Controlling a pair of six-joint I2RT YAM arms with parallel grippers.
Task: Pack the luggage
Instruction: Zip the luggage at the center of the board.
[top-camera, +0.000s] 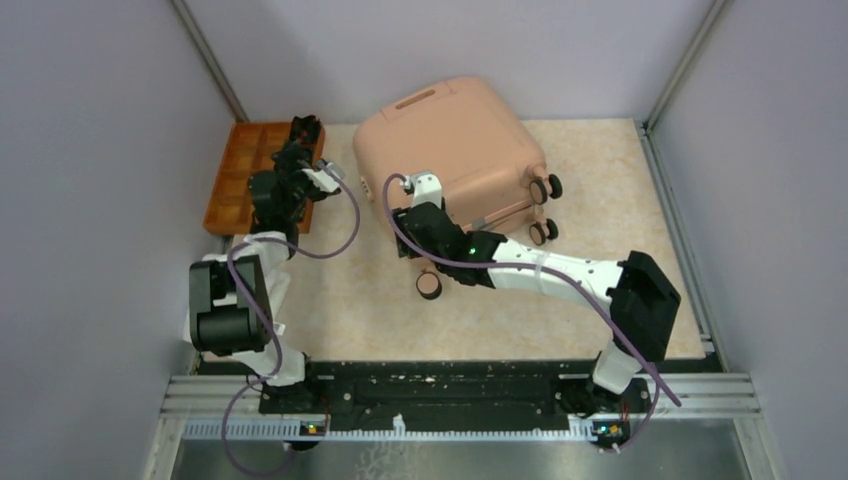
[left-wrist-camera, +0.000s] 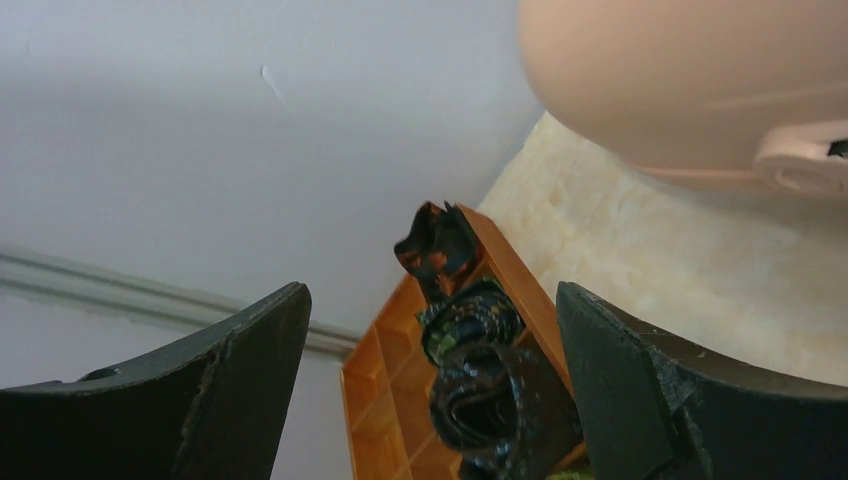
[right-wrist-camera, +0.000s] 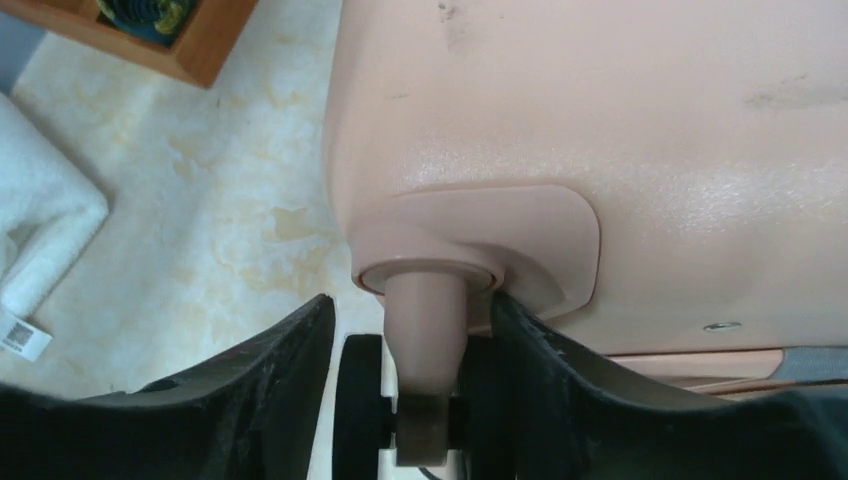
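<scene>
Right pincer straddles wheel stem of luggage, arm stretched leftward; left pincer wide open over orange tray.

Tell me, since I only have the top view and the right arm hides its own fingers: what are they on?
Observer: The right gripper straddles a wheel stem on the luggage. I cannot tell whether it pinches it.
Operator: And the left one?
Observer: The left gripper is open and empty, pointing at dark rolls in the tray.
Operator: Anything hidden under the arms?
Observer: A white cloth with a tag lies beside the luggage.
</scene>
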